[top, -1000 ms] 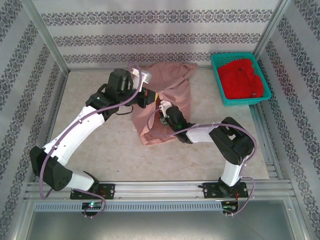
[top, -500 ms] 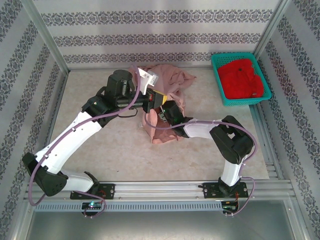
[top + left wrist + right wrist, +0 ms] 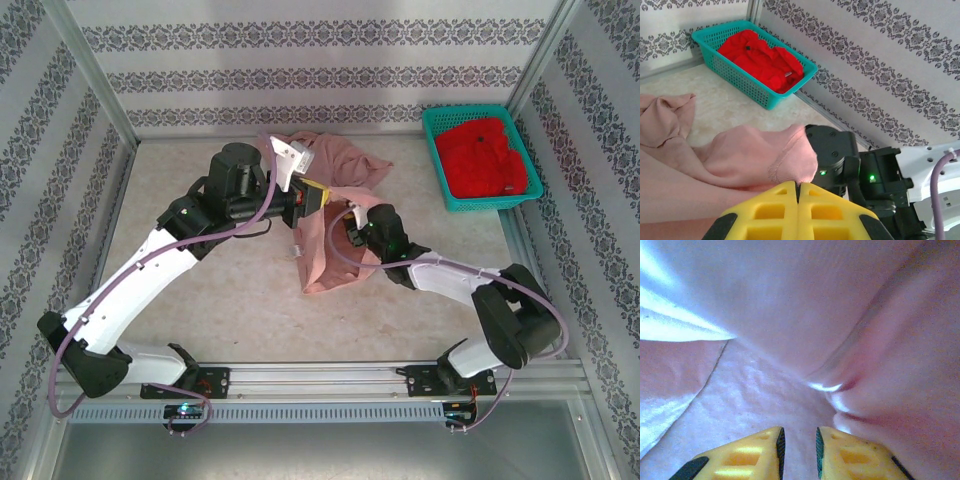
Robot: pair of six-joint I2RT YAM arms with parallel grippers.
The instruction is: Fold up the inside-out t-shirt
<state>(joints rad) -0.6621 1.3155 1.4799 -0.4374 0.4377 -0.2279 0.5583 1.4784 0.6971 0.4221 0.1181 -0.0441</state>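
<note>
Your left gripper (image 3: 797,184) had its yellow jaws pressed together. A hemmed edge of the inside-out t-shirt (image 3: 740,155) ran down into the seam between the tips, so the jaws were clamped on the cloth. From that pinch the salmon-pink fabric rose in a rounded fold just above the tips and spread away to their left, down onto the table (image 3: 725,102). Just behind the fold, straight ahead of the jaws, sat the black wrist of your right arm (image 3: 835,150). Farther ahead and to the left stood a teal basket (image 3: 740,82) holding a red garment (image 3: 760,57), well apart from the shirt.

Your right gripper (image 3: 797,432) had its jaws slightly apart, with a narrow gap between the tips. Pink cloth lay under and ahead of them, with a deep crease just ahead and to the right. You could not tell whether the tips touched it.

From above, the shirt lay bunched around both grippers. One end trailed toward the arm bases and the other was heaped near the back wall.
</note>
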